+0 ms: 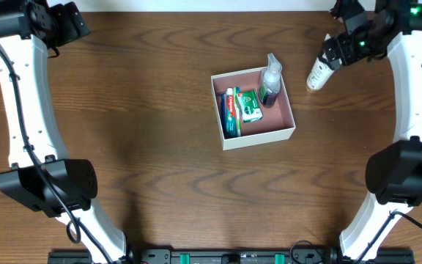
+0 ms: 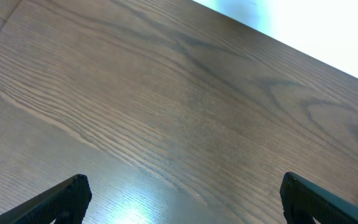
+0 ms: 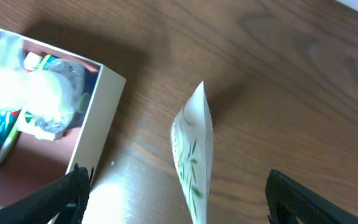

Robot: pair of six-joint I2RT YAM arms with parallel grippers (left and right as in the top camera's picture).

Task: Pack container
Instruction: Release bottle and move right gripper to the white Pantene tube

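Note:
The container [image 1: 257, 136] is a square box with white walls and a pink inside, at the table's middle right. It holds a toothpaste box [image 1: 231, 111], a green packet [image 1: 250, 106] and a clear pump bottle [image 1: 270, 81]. A white tube with green leaf print [image 1: 318, 72] stands on the table right of the container. My right gripper [image 1: 333, 53] is open above the tube; in the right wrist view the tube [image 3: 192, 155] stands between the spread fingers [image 3: 176, 199], with the container's wall [image 3: 98, 118] and the bottle [image 3: 36, 93] at left. My left gripper [image 2: 182, 199] is open and empty over bare wood at the far left corner [image 1: 68, 26].
The table is dark wood grain. Its far edge [image 2: 291, 43] shows close ahead of the left gripper. Both arm bases [image 1: 46, 187] stand at the near corners.

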